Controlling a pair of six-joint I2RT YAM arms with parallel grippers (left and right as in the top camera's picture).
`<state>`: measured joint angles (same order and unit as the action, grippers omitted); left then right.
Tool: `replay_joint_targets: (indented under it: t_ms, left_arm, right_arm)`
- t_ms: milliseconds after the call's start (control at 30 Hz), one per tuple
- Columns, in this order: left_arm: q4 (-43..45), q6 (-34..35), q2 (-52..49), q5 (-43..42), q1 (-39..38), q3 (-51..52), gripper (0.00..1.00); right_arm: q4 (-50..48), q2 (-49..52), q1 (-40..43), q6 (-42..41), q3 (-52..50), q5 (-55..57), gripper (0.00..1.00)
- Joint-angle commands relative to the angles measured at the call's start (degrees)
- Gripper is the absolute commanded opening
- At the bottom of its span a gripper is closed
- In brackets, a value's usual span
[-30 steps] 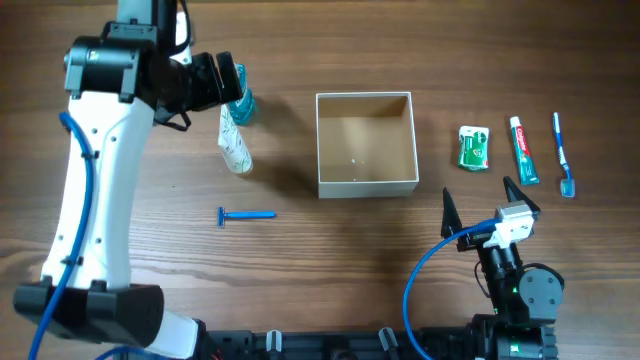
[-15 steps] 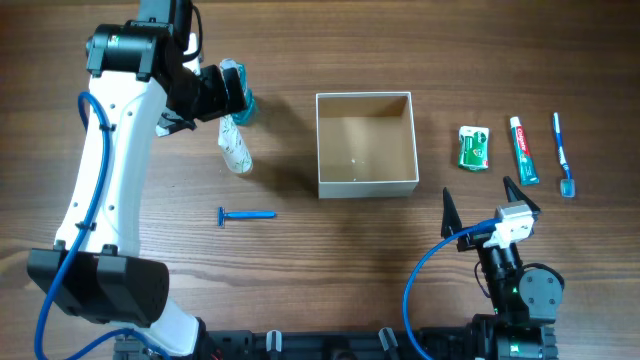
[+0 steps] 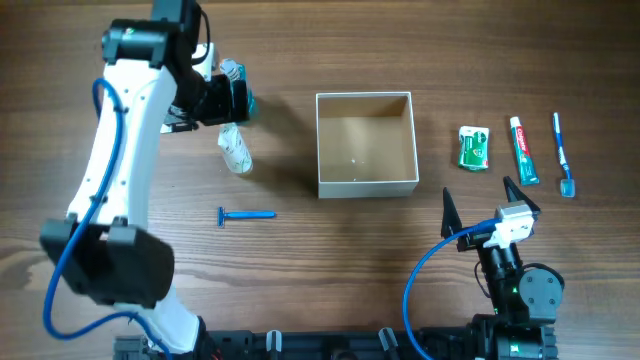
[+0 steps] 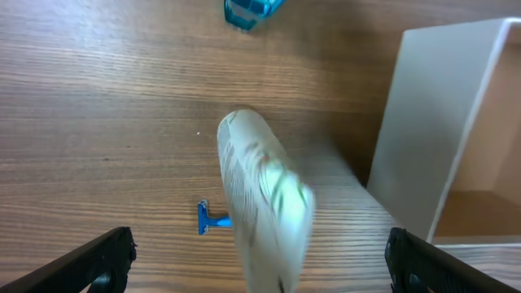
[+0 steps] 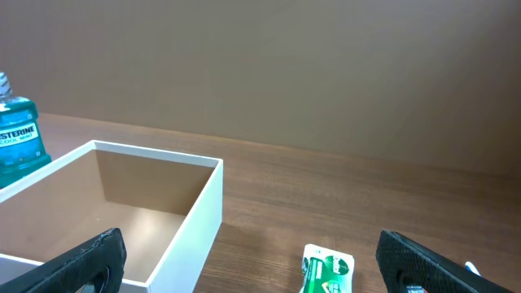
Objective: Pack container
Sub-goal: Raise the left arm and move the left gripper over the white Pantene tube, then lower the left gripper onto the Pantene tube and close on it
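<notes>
container: open top up, mid-desk toward the far edge | left gripper: fingers spread wide, above the white tube and mouthwash bottle, toward the far-left corner | razor: left, nearer the front edge | right gripper: fingers apart, front-right | floss pack, toothpaste, toothbrush: a row toward the right edge

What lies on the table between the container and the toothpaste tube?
Between the container and the toothpaste tube lies a small green packet, shown overhead.
</notes>
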<state>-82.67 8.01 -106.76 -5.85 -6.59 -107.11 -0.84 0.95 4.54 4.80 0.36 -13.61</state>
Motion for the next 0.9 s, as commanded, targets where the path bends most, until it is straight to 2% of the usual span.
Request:
replay_joint_targets:
  t_ms: [0,867]
  left_arm:
    - [-0.1,-1.4,-2.2,-0.9,0.2,-0.8,1.00]
    - [-0.7,-3.3,-3.8,1.5,-3.3,-0.8,1.00]
  right_arm:
    - [-0.2,-0.3,0.1,-0.4,-0.1,0.7,1.00]
    - [-0.2,-0.3,0.1,-0.4,-0.1,0.7,1.00]
